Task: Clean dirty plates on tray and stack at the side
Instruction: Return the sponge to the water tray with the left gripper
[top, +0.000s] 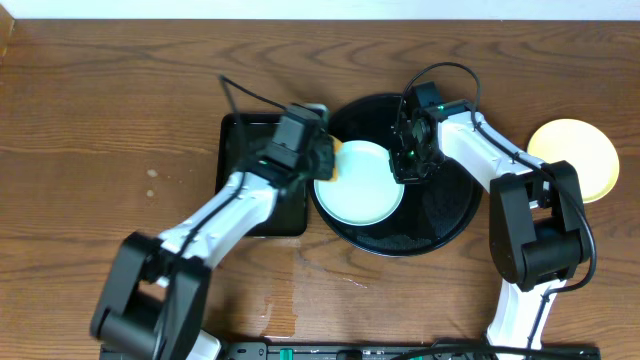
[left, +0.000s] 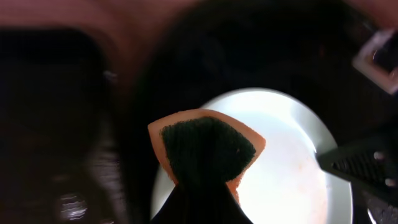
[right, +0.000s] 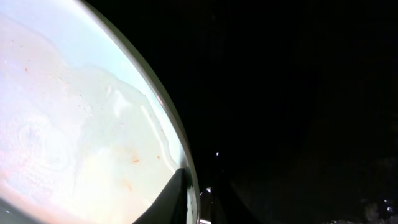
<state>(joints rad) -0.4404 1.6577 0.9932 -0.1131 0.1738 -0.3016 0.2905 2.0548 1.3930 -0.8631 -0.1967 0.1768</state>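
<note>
1. Dark wood-grain worktop (top: 100, 120) carries both white-and-black arms. Each rises from the near edge and bends inward toward the middle.
2. The left arm stretches diagonally over a glossy rectangular tray (top: 240, 140). Its left end effector (top: 322, 160) is clamped on a sponge (left: 208, 149) at the left rim of the mint plate (top: 362, 185).
3. The sponge is orange foam with a coarse, dark green scouring face. In the left wrist view it lies over the plate's edge.
4. The right arm folds at the elbow and reaches back leftward. Its right end effector (top: 408, 170) points down at the plate's right rim.
5. In the right wrist view its two dark fingers sit one on each side of that rim and are slightly open.
6. The mint plate is round, smooth and pale, with faint orange smears and wet streaks. It lies in the left half of the round tray (top: 440, 215).
7. That tray is glossy black with a raised rim, and is wider than the plate.
8. A pale yellow plate (top: 575, 158), round and matte, lies flat on the worktop, right of the tray and apart from it.
</note>
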